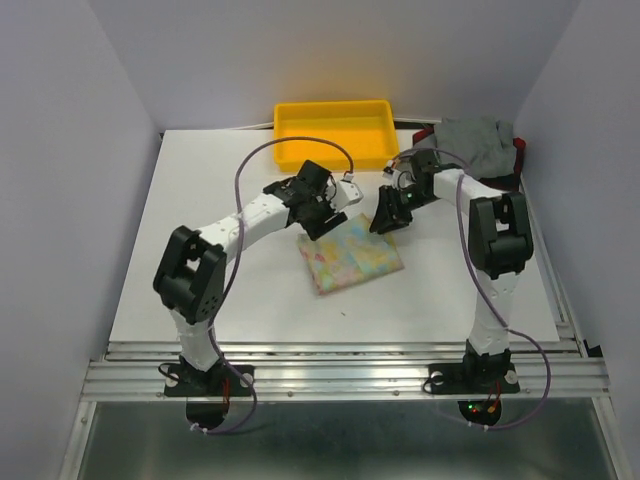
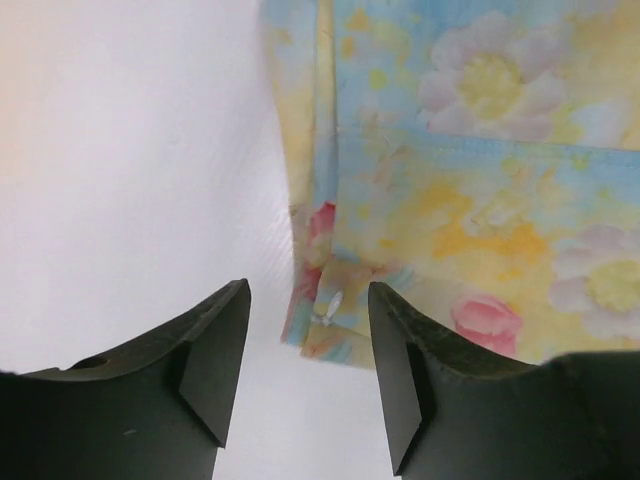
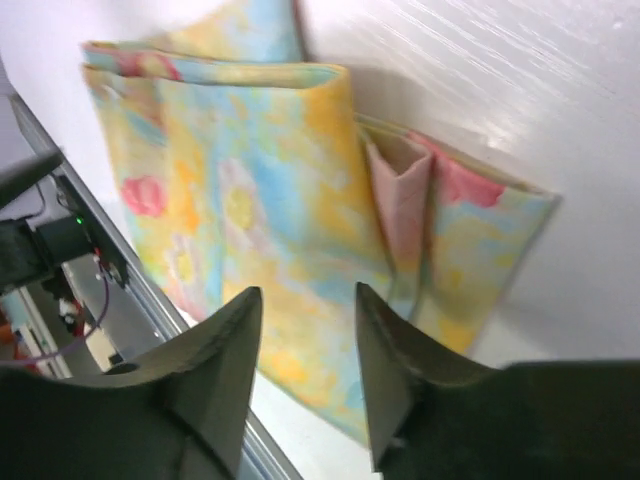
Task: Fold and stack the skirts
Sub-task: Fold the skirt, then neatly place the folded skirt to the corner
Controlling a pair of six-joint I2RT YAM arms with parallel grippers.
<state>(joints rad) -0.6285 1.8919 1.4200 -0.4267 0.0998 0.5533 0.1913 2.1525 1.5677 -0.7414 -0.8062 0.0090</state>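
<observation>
Near the middle of the white tabletop (image 1: pixel 220 260), a pastel floral cloth skirt (image 1: pixel 355 255) in pale yellow, pink and light blue, folded into a flat, slightly skewed rectangle. On the near side of the yellow plastic tray (image 1: pixel 335 106) and apart from it.

Seen from the right wrist, the same skirt (image 3: pixel 250 200) in several stacked layers, with pink inner cloth showing in the folds at one end. Seen from the left wrist, the skirt (image 2: pixel 480 200) with a stitched seam across the print and a small white tag (image 2: pixel 331 305) at its folded edge.

Rectangular tray at the far edge of the tabletop, about centre, long side toward the arms. All three skirts outside it.

Just right of the tray, at the far right corner, a plain grey cloth skirt (image 1: pixel 478 140) crumpled in a heap. Under it a red-and-black plaid cloth skirt (image 1: pixel 520 150), only its red edges showing at either side of the grey.

Over the floral skirt's far left corner, the left gripper (image 1: pixel 322 224), jaws well parted and holding nothing. Through its gap in the wrist view (image 2: pixel 308 300), the cloth's edge and bare tabletop.

Over the far right corner, the right gripper (image 1: pixel 383 218), jaws apart by a moderate gap, nothing clamped. Floral print visible through the gap in its own view (image 3: pixel 305 300). Whether either gripper touches the cloth: cannot tell.
</observation>
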